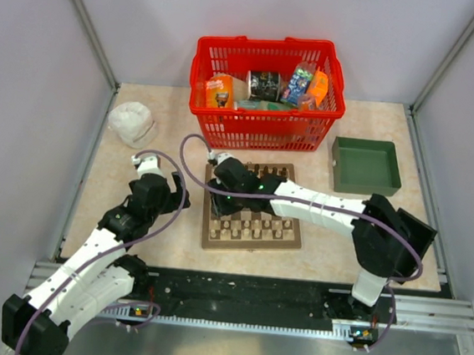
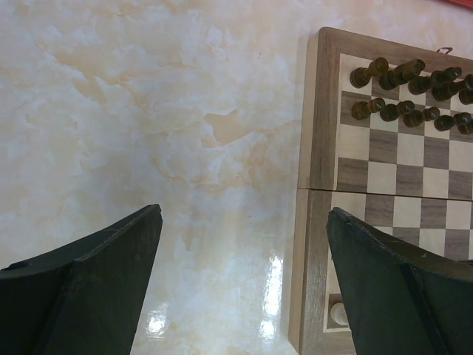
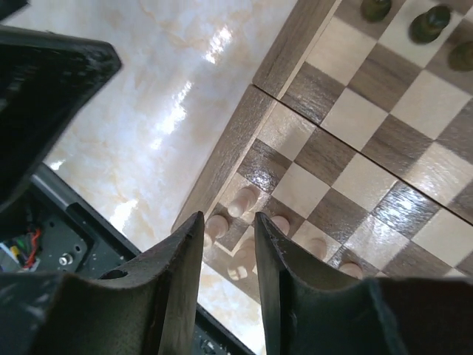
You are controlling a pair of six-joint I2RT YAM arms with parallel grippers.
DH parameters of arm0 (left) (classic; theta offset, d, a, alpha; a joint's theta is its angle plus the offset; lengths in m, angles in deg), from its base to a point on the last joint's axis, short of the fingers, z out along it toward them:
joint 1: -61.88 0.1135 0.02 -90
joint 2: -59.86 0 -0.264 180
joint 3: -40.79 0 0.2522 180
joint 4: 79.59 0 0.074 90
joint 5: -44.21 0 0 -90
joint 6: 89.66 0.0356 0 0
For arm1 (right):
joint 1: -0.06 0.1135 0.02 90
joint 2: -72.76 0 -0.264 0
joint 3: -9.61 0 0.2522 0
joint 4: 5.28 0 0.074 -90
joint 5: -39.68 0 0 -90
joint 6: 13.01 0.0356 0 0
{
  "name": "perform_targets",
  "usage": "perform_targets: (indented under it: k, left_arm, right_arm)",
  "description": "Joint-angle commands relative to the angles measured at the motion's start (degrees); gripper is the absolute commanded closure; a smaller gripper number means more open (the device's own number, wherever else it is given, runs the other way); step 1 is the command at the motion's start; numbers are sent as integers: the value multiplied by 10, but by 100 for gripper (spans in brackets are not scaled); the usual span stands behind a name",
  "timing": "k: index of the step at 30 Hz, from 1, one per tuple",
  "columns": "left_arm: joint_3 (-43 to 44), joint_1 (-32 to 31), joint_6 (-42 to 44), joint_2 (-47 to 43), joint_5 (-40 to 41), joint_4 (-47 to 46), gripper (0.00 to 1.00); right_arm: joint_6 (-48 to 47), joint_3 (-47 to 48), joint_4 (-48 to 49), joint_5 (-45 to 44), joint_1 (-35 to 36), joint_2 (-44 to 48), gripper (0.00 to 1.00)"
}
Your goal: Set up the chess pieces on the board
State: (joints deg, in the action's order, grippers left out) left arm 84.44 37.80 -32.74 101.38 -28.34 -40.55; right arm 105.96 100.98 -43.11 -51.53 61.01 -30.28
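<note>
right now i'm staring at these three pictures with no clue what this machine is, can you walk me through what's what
These are two robot arms bolted at the near edge of a table. The overhead picture looks down from above and behind them. The other two come from a small camera on each wrist, so each shows its own arm's pincer at the bottom.

On the table lies a wooden chessboard. It has pale pieces on its near rows and dark pieces on its far rows. Behind it are a red basket of packaged goods, a green tray and a white bundle.

The left pincer is wide open over bare table beside the board and holds nothing. The right pincer hangs just above the pale pieces at the board's near left corner. Its jaws are a little apart, and nothing looks clamped.
</note>
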Motion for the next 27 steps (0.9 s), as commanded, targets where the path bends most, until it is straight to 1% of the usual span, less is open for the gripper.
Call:
perform_targets:
  k: [1, 11, 16, 22, 25, 27]
  left_arm:
    - [26, 3, -4, 3, -1, -7, 1]
    - [54, 3, -22, 22, 9, -5, 1]
    - [79, 3, -29, 30, 20, 6, 1]
    - [96, 4, -44, 45, 21, 3, 1]
    - [118, 3, -52, 68, 18, 12, 1]
    - [135, 4, -53, 86, 19, 14, 1]
  right_arm:
    - [-7, -10, 8, -30, -15, 67, 65]
    - [6, -101, 12, -51, -83, 175, 63]
    - [15, -139, 14, -49, -129, 217, 62]
    - [16, -160, 16, -33, -180, 249, 61]
    - [16, -158, 10, -27, -201, 255, 57]
    - [18, -154, 6, -27, -210, 254, 57]
